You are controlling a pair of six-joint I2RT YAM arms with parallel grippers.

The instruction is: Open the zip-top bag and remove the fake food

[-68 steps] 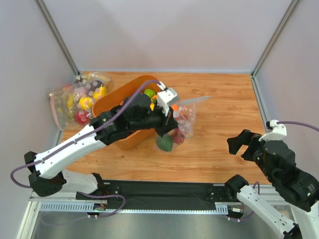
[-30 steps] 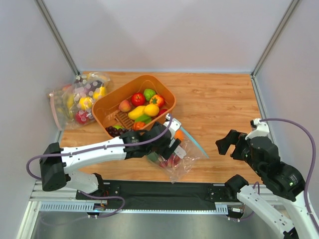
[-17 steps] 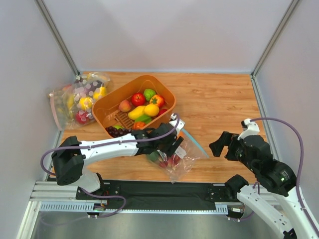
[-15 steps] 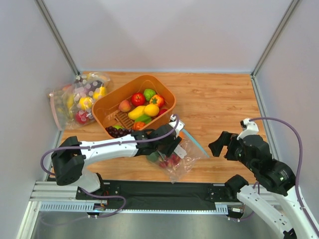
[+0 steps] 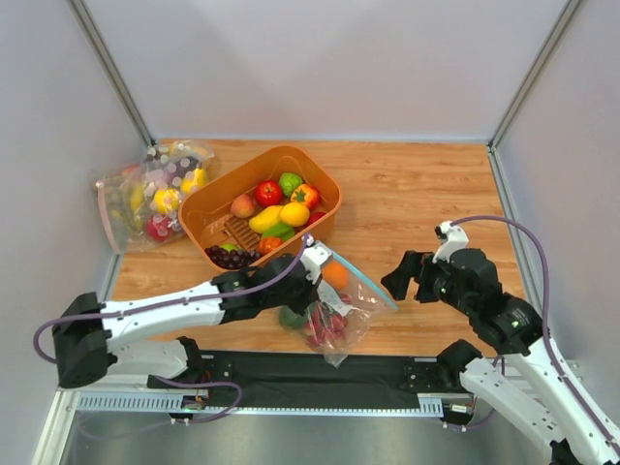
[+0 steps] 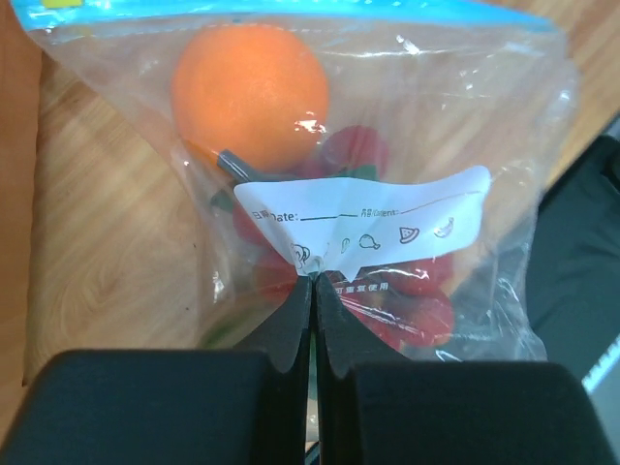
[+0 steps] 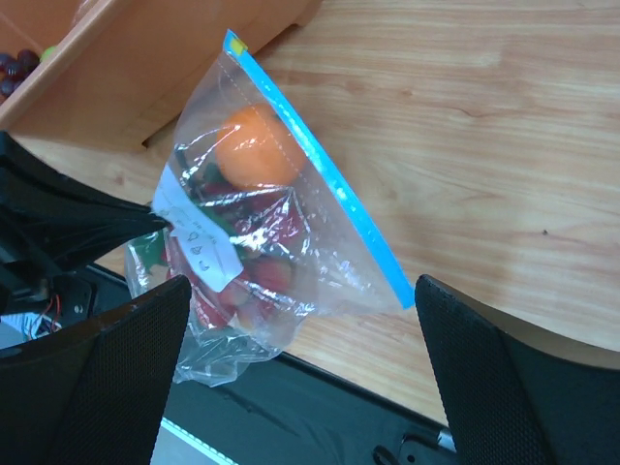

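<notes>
We are at the opening step: the bag (image 5: 339, 310) looks sealed, with the food (image 6: 387, 291) inside it. The orange (image 6: 250, 82) sits just under the blue strip (image 7: 320, 165), and the red pieces lie below it.

The left pincer (image 6: 312, 289) is clenched on a fold of the bag's wall, right at the white label. It holds the bag at the near edge of the surface (image 5: 426, 194), at 6 o'clock from the basket (image 5: 203, 208).

The right pincer (image 5: 405, 281) is released, jaws wide. It sits at 3 o'clock from the bag, apart from it and facing the strip.

Next, we judge, the right pincer must pinch the top edge by the strip on the wall opposite the left's fold. Then the two pull apart. The lip is a thin, slippery target.
</notes>
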